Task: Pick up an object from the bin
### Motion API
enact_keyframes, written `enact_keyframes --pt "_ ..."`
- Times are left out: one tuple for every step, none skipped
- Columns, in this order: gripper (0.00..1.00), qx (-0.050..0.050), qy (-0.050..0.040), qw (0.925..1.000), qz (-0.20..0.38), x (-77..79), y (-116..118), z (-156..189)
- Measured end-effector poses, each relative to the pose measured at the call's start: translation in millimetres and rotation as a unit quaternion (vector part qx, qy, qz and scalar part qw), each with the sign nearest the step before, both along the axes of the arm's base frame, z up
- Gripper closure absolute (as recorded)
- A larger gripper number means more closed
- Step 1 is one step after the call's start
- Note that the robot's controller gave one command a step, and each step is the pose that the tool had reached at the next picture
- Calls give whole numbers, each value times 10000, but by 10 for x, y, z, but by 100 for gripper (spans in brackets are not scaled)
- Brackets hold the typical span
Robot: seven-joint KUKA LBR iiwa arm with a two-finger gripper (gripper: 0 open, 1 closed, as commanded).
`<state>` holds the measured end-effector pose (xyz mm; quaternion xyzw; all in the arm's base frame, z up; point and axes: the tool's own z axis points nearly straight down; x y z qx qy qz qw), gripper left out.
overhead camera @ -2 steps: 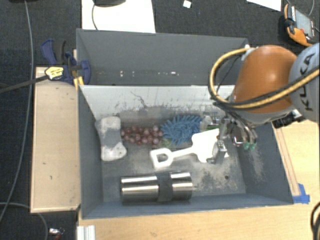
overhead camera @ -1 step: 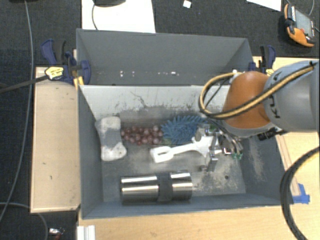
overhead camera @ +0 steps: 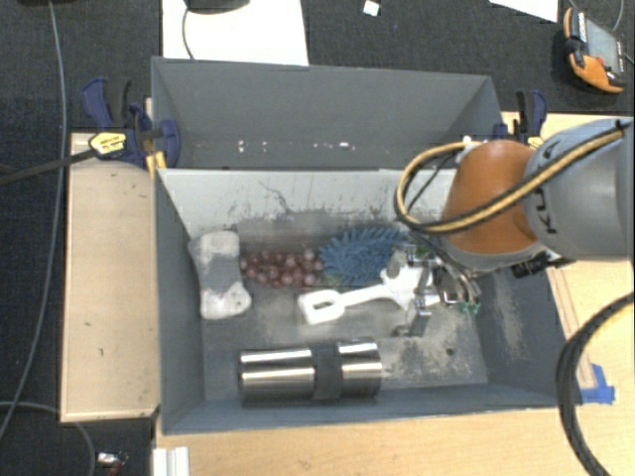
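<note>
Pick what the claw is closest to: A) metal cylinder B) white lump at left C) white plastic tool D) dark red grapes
C: the claw is at the right end of the white tool, well away from the other three.

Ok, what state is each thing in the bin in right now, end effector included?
end effector: down in the bin, at the white plastic tool's right end
white plastic tool: lying flat on the floor
blue spiky brush: resting near the back wall
dark red grape cluster: lying left of the brush
white crumpled lump: lying at the left side
metal cylinder: on its side along the near wall
</note>
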<state>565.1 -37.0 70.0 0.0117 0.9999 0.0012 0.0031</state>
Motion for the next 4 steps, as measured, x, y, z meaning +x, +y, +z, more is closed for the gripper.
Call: enact_keyframes --pt "0 -3 11 10000 40 -1 -1 0" --pt "0 3 10 10000 15 -1 1 2" --pt "100 -7 -8 10000 19 15 -10 37" --pt "100 -7 -8 10000 20 15 -11 38"
